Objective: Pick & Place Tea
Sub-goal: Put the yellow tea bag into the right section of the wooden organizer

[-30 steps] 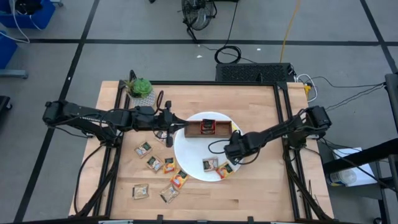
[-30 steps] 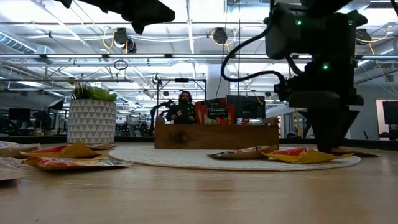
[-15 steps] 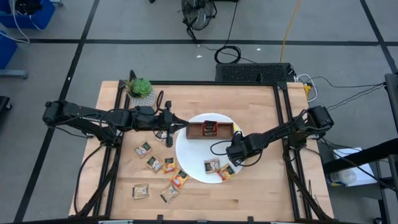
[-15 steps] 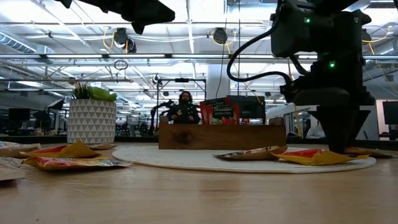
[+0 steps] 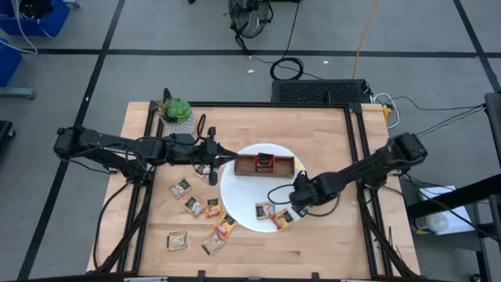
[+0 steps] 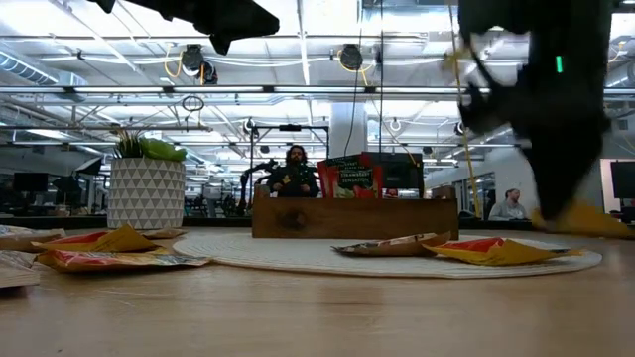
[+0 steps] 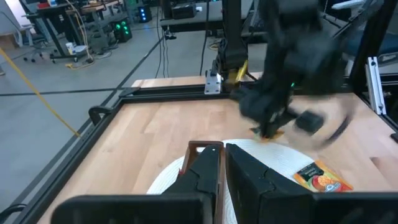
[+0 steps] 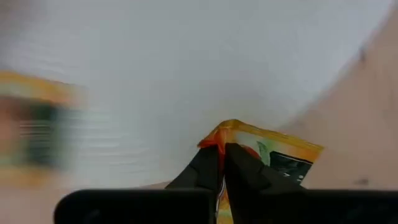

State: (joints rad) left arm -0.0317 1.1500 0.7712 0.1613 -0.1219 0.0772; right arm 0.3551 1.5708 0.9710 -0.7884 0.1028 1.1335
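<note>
Right gripper (image 5: pixel 291 210) sits low over the near-right rim of the white plate (image 5: pixel 239 205), fingers pressed together on the corner of an orange-yellow sachet (image 8: pixel 273 155); the right wrist view shows the foil edge caught between the tips, the rest of the packet hanging free beyond them. Two more sachets lie on the plate near its front edge, one grey-beige (image 5: pixel 264 209), one orange (image 6: pixel 496 248). The wooden tray (image 5: pixel 264 164) stands at the plate's far edge with a red packet (image 6: pixel 347 177) upright in its middle compartment. Loose sachets (image 5: pixel 196 205) are scattered on the table towards the front-left corner. Left gripper (image 5: pixel 213 177) waits just off the plate's left rim, fingers nearly together, holding nothing that shows. Judgement: the sachet is very light, thin and floppy, the foil slick; a corner pinch will let it swing and may slip, so a hold deeper along a sealed edge should be steadier.
</note>
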